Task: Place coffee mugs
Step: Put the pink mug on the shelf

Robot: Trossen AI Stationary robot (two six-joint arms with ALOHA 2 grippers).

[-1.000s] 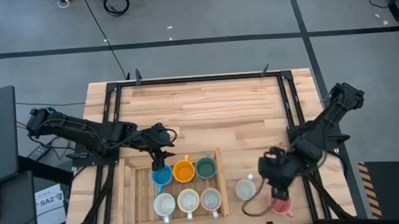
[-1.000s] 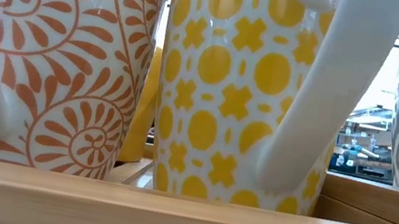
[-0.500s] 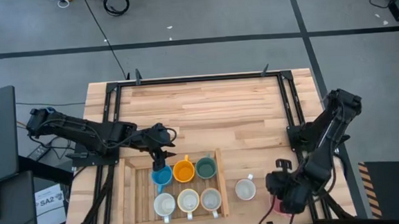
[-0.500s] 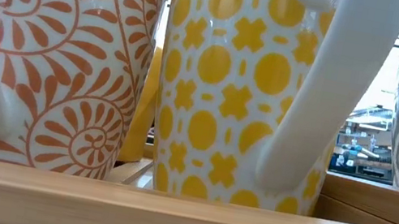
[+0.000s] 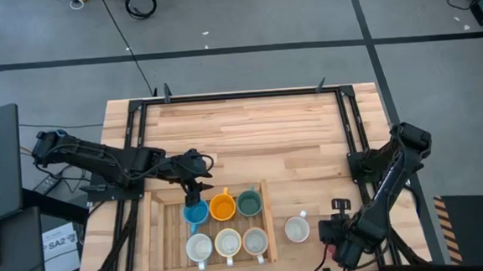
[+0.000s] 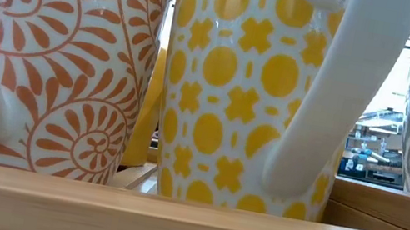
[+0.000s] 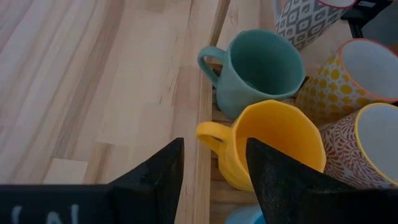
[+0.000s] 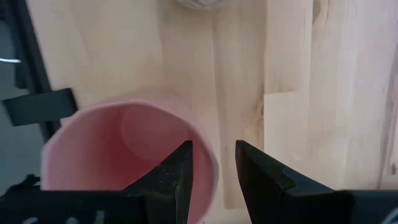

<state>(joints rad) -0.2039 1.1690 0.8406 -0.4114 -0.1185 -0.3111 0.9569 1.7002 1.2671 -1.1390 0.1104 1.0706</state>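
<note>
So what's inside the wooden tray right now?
The wooden tray holds six mugs: blue, orange, green, plus three pale ones in front. Its left section's floor is in plain view.
</note>
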